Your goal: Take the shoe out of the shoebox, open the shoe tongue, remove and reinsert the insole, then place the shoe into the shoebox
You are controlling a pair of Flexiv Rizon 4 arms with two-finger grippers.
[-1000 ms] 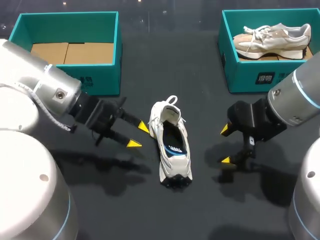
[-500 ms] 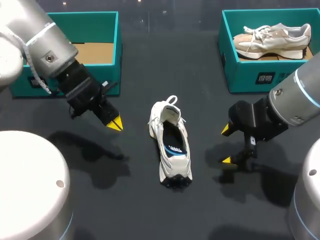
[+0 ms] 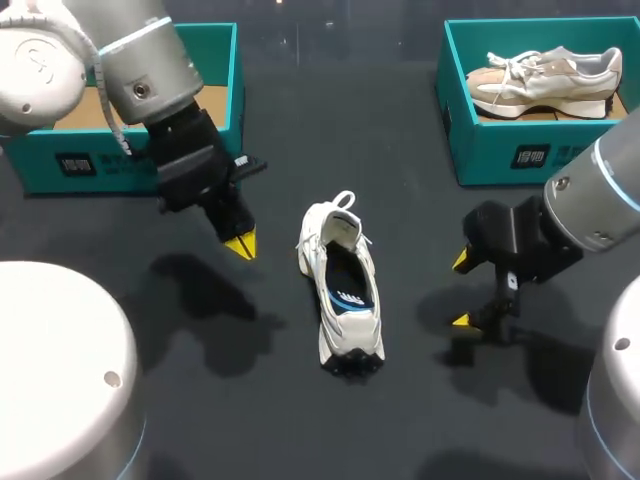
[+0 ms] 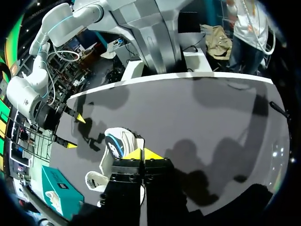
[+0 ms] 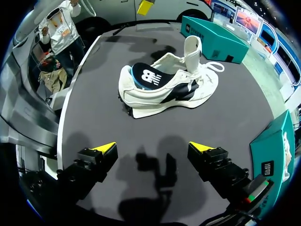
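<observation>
A white shoe point(image 3: 342, 290) lies upright on the dark table between my two arms, toe toward the far side. Its tongue point(image 5: 191, 47) stands raised and a dark insole point(image 5: 146, 75) shows inside. My left gripper point(image 3: 240, 245) hangs shut and empty to the left of the shoe; its own view shows the yellow tips point(image 4: 143, 154) pressed together above the shoe point(image 4: 118, 143). My right gripper point(image 3: 462, 290) stands open to the right of the shoe, its fingers point(image 5: 153, 147) spread wide with the shoe point(image 5: 164, 84) ahead of them.
An open teal shoebox point(image 3: 215, 140) with a bare cardboard floor stands at the back left. A second teal shoebox point(image 3: 500, 150) at the back right holds a beige shoe point(image 3: 545, 80). Dark table lies around the white shoe.
My left gripper has shut, drawn back from the shoe and swung so its tips point down at the table. The right arm and the shoe have hardly moved.
</observation>
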